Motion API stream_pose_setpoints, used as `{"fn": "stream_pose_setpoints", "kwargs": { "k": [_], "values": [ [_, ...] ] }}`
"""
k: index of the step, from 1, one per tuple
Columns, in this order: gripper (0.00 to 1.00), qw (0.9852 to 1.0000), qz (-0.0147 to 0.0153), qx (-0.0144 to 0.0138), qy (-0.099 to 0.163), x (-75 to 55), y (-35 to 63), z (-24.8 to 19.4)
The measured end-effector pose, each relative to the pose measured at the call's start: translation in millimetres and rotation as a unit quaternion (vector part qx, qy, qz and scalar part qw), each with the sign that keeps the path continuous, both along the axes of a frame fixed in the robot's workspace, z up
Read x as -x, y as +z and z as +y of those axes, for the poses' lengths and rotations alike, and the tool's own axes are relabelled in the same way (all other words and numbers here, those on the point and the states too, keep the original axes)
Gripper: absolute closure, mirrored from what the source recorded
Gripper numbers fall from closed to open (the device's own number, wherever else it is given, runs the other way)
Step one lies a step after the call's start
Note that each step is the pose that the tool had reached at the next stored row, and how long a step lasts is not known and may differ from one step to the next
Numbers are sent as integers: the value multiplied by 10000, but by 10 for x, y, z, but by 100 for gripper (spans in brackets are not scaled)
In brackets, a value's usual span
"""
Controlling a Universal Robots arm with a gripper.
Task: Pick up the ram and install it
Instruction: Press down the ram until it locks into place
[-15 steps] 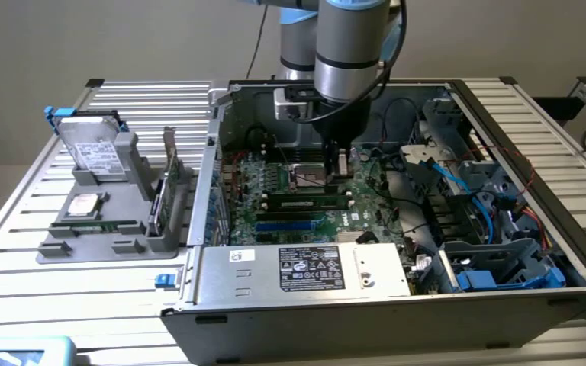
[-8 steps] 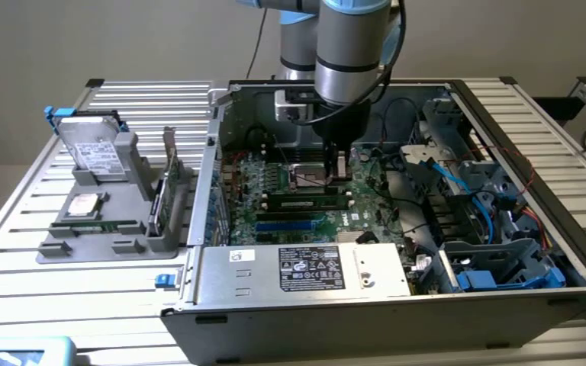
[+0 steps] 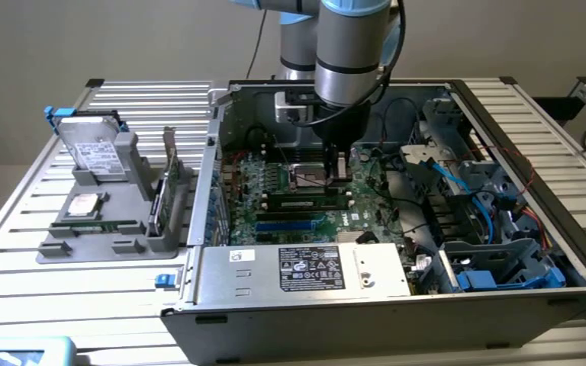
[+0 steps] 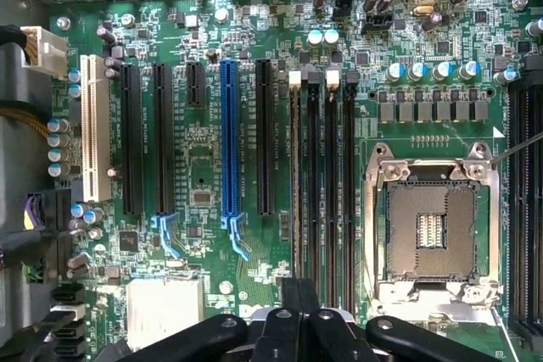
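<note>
Tool (image 3: 340, 171) (closed) indistinct over motherboard (image 3: 272, 179)

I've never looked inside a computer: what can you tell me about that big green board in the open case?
The board lies flat on the floor of the open metal case. It is a green circuit board carrying long black slots side by side, one blue slot, one white slot, small round capacitors and a silver-framed square socket, empty. The shut gripper hangs close above it, by the socket.
</note>
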State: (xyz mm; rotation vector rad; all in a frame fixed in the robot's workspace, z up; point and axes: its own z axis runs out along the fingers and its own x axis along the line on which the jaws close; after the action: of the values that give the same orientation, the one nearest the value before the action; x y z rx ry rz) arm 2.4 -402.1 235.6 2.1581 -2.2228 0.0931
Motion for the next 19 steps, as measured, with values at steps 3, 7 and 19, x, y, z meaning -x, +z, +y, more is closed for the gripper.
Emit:
{"fn": "stream_pose_setpoints", "kwargs": {
  "k": [3, 7, 19],
  "values": [
    [89, 10000, 1, 39, 30, 0, -4, 2],
    [89, 10000, 0, 39, 31, 0, -11, 8],
    [89, 10000, 9, 40, 31, 3, -38, 13]
  ]
}}
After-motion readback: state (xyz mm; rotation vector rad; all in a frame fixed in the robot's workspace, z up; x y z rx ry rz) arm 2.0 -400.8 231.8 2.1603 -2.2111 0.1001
